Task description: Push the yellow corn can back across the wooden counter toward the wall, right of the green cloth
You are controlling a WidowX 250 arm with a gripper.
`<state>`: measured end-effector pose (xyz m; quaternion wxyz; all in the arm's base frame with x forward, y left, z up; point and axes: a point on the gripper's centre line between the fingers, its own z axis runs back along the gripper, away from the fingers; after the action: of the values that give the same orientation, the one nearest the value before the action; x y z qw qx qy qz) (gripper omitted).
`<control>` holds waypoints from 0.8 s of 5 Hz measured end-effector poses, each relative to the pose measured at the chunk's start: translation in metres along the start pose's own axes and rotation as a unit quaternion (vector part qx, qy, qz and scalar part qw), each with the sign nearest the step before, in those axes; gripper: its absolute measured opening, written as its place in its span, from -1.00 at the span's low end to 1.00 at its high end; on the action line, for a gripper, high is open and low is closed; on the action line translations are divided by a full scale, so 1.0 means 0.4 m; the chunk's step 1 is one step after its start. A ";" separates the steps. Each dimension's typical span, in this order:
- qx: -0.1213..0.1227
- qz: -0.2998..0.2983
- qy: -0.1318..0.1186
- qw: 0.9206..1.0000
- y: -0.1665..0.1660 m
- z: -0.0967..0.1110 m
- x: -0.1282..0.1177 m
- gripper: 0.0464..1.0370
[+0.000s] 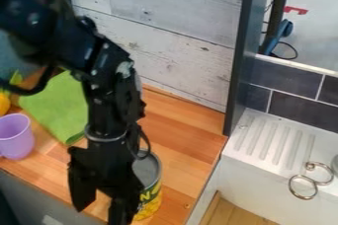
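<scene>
The black two-finger gripper (100, 214) stands open and empty. The yellow-labelled metal can (150, 202), long axis upright, is just beside it at two to three o'clock; contact cannot be confirmed. A lilac cup (16, 140) stands toward ten.

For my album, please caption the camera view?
A robot arm, jaws apart, by a can; purple cup, green cloth nearby.

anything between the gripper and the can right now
Nothing visible stands between the gripper and the can. The gripper overlaps part of the can in this view, so whether they touch can't be told. The purple cup and green cloth lie toward the picture's left, away from that gap.
</scene>
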<state>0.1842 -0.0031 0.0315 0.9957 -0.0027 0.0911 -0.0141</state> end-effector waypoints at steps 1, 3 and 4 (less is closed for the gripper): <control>0.004 0.001 0.000 1.000 0.006 -0.013 0.069 0.93; -0.002 0.022 -0.057 0.998 0.022 0.043 0.240 0.93; -0.010 0.035 -0.065 0.997 0.053 0.061 0.310 0.93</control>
<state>0.3111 0.0148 0.0326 0.9994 -0.0100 0.0265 0.0221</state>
